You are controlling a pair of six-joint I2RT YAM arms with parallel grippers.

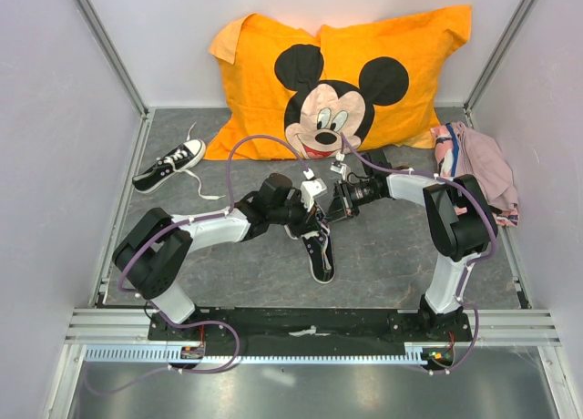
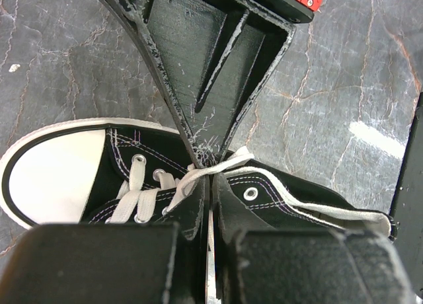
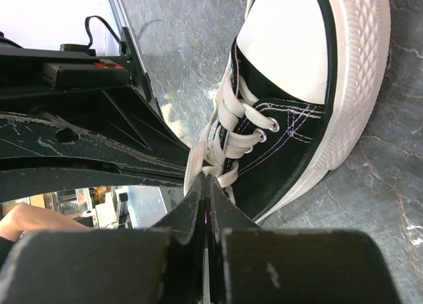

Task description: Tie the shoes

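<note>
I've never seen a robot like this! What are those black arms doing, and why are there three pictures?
They are two robot arms bolted to a grey table. One picture looks down from above; the other two come from cameras on each wrist. The left hand and right hand meet over a black sneaker, both pinched shut on its white laces. A second sneaker lies at the left, near an orange Mickey Mouse pillow. Pink cloth sits at the right.
</note>
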